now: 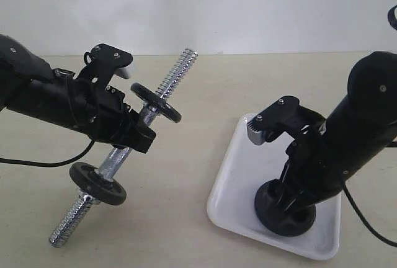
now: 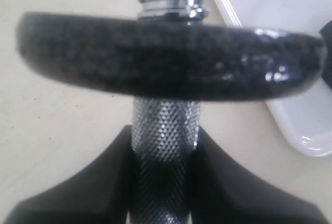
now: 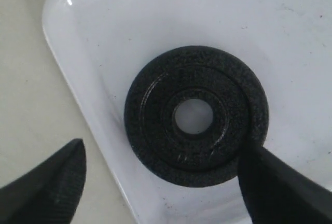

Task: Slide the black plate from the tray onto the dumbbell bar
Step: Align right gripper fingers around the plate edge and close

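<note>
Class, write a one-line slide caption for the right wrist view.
Right gripper, fingers open, poised over the black plate lying flat in the tray.

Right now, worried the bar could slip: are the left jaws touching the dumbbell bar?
Touching. In the left wrist view the left gripper has its jaws pressed against both sides of the dumbbell bar.

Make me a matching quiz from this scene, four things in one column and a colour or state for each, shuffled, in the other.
Column one:
1. black plate
2. dumbbell bar
3. right gripper
4. tray

Column two:
A. tilted, clamped in the left gripper
B. glossy white with a low rim
C. lying flat in the tray
D. open, over the black plate

Pairs: 1-C, 2-A, 3-D, 4-B
</note>
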### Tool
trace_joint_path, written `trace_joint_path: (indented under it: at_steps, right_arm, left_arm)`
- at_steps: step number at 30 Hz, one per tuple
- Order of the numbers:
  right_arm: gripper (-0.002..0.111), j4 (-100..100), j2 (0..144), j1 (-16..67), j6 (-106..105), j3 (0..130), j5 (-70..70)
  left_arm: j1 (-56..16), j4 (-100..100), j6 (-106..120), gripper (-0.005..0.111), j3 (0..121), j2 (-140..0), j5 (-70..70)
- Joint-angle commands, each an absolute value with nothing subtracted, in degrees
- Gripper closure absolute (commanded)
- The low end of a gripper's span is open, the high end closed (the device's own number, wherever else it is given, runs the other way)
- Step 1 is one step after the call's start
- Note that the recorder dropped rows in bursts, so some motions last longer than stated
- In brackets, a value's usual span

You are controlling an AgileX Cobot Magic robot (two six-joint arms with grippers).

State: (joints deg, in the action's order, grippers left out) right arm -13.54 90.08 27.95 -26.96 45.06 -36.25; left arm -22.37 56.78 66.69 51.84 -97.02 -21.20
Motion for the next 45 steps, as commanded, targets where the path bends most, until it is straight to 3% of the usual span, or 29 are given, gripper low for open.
trace_joint_path:
  at_steps: [1,11,14,15,45]
  right_arm:
    - [0.035,-12.68,89.87,27.99,-26.29,45.44,-34.11]
    - [0.034,-12.68,89.87,27.99,-26.00,45.44,-31.75]
    - [0.016,-12.68,89.87,27.99,-26.00,45.33,-32.32]
    - [0.015,-12.68,89.87,27.99,-26.00,45.33,-32.32]
    - [0.015,-7.34,93.35,27.99,-14.00,45.33,-32.11]
  left_arm:
    - [-22.54,60.62,67.22,0.102,53.73,-93.69,-18.02]
    - [-22.54,60.62,67.36,0.102,53.73,-93.69,-18.02]
    - [-22.54,60.62,67.80,0.102,53.73,-93.69,-18.02]
    - [-22.54,60.62,67.80,0.102,53.73,-93.69,-18.02]
    - [-22.54,60.50,67.79,0.102,53.73,-93.69,-18.02]
